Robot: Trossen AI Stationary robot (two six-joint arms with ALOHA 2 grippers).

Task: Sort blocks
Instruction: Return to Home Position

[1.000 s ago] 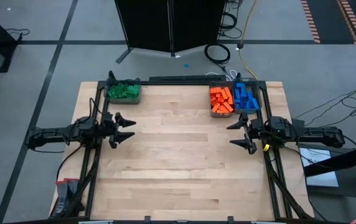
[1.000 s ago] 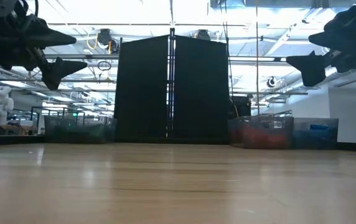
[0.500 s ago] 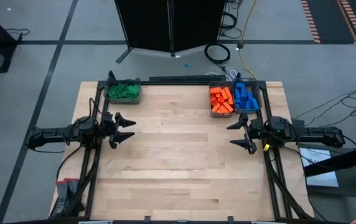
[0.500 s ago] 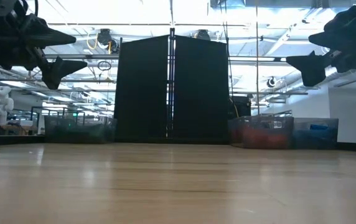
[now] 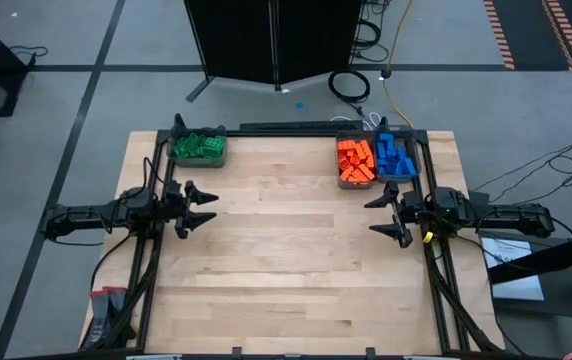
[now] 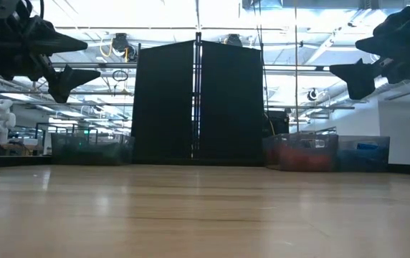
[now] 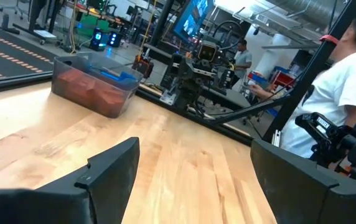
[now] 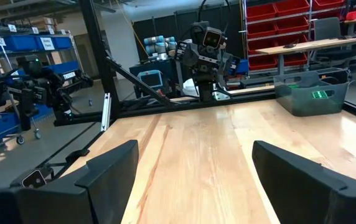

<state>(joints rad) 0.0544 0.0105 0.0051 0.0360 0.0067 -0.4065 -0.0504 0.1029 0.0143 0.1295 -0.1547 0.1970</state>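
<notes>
The blocks lie sorted by colour in three grey bins along the table's far edge. Green blocks (image 5: 198, 147) fill the far-left bin. Orange blocks (image 5: 355, 160) and blue blocks (image 5: 395, 155) fill two bins side by side at the far right. My left gripper (image 5: 213, 207) hovers open and level over the table's left side, pointing right. My right gripper (image 5: 370, 217) hovers open and level over the right side, pointing left. Nothing is between either gripper's fingers (image 7: 112, 168) (image 8: 112, 165). In the low view both grippers (image 6: 69, 61) (image 6: 359, 68) hang well above the tabletop.
The wooden tabletop (image 5: 286, 260) lies bare between the two arms. A black panel (image 6: 198, 104) stands behind the far edge. Cables (image 5: 351, 85) lie on the floor beyond it. A person in a white shirt (image 7: 327, 106) stands past the table's right side.
</notes>
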